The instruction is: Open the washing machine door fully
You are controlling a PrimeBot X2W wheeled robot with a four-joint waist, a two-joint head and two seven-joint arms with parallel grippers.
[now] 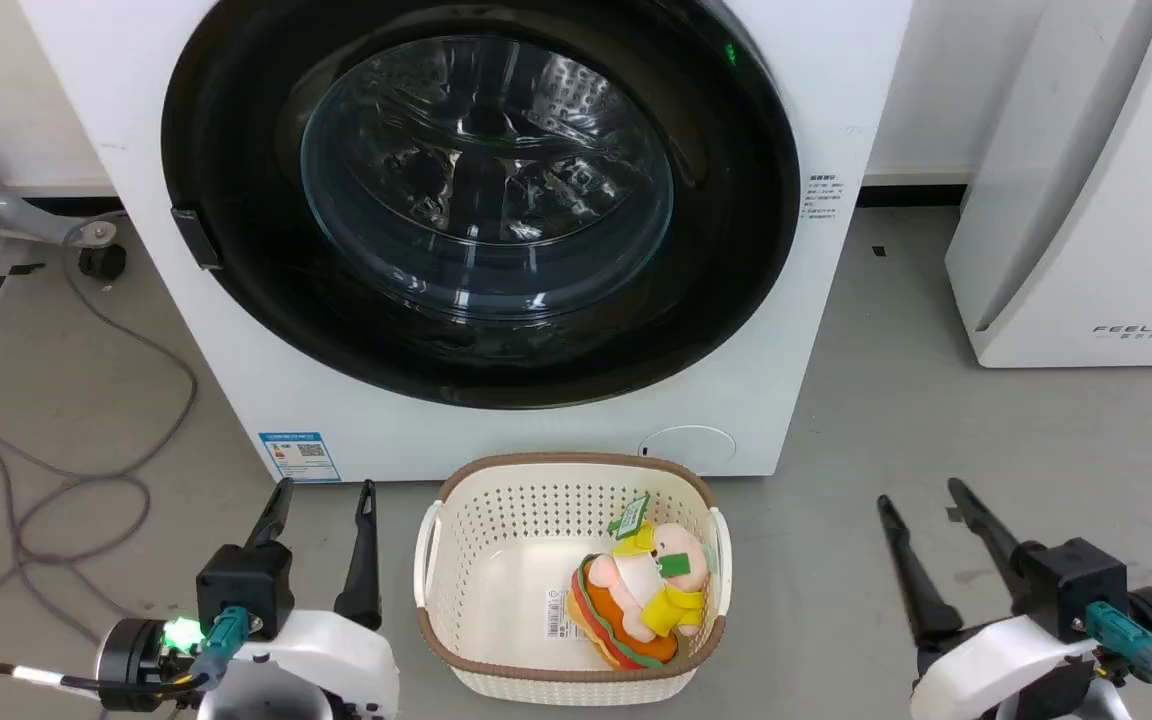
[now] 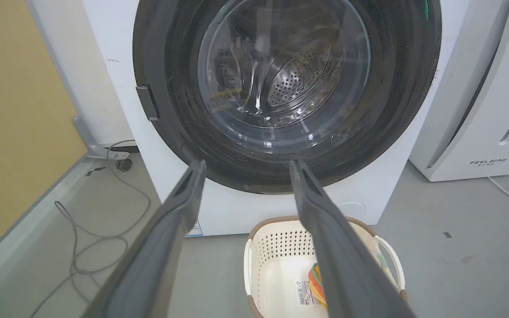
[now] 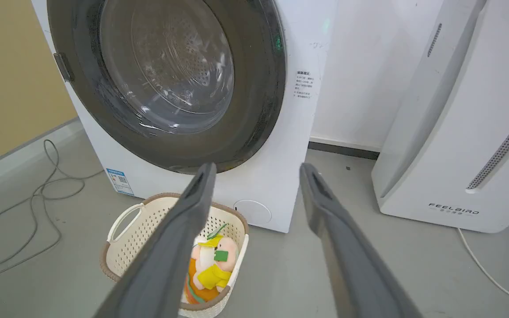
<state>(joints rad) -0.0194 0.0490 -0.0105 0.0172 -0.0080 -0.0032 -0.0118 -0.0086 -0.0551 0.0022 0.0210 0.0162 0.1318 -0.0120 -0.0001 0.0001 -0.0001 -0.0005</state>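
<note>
Head view: washing machine door [image 1: 481,195] looks fully shut, so nothing's done yet. My left gripper [image 1: 326,485] and right gripper [image 1: 920,493] hang short of it, fingers spread, holding nothing.

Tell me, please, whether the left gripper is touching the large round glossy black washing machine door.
Apart: the head view shows the left gripper over grey floor, well short of the door.

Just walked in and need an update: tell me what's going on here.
A two-armed robot faces a white washer whose washing machine door is shut. The left gripper and right gripper are both open, empty, low on either side of a basket holding a plush toy. Neither touches the door; opening has not begun.
</note>
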